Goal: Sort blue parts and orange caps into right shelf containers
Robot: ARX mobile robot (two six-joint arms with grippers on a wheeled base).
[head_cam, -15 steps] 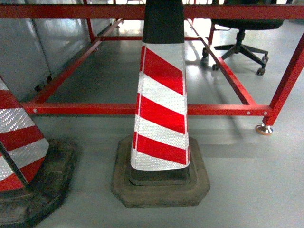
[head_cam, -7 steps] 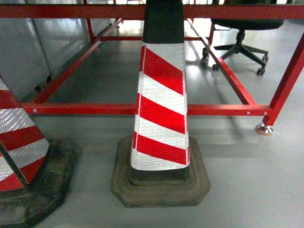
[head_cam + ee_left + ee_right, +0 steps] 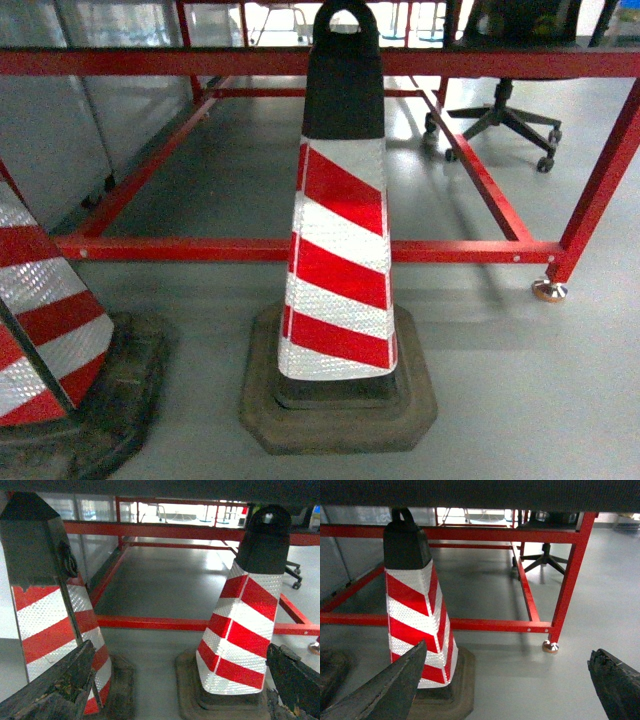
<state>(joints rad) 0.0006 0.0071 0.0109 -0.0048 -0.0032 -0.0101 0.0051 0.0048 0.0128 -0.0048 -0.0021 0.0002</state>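
No blue parts, orange caps or right shelf containers show in any view. My left gripper [image 3: 180,650] hangs open over the grey floor, with one dark worn finger [image 3: 60,685] at the lower left and the other at the lower right edge, nothing between them. My right gripper [image 3: 507,652] is also open and empty, its fingers [image 3: 395,685] spread wide above the floor. Neither gripper appears in the head view.
A red-and-white striped traffic cone [image 3: 340,270] on a black base stands straight ahead. A second cone [image 3: 40,320] is at the left edge. Behind them runs a low red steel frame [image 3: 250,250] with a levelling foot [image 3: 548,290]. An office chair [image 3: 500,110] stands far right, grey panels [image 3: 50,130] on the left.
The head view has shifted upward: the middle cone's black top handle now shows, and the red frame and cones sit lower in the picture.
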